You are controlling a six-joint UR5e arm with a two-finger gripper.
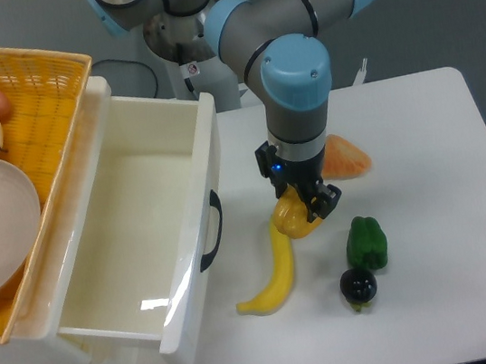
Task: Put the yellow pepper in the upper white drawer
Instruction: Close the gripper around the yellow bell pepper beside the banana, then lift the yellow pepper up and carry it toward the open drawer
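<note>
the gripper (305, 202) is raised with the yellow pepper (291, 220), its fingers closed around it above the table (419, 137) centre. the banana (275, 278) lies on the table below the pepper. the green pepper (366, 242) sits near at four o'clock, a dark round fruit (358, 286) below it. the white drawer (142, 243) stands open at nine o'clock, beside the basket (40, 111).
</note>
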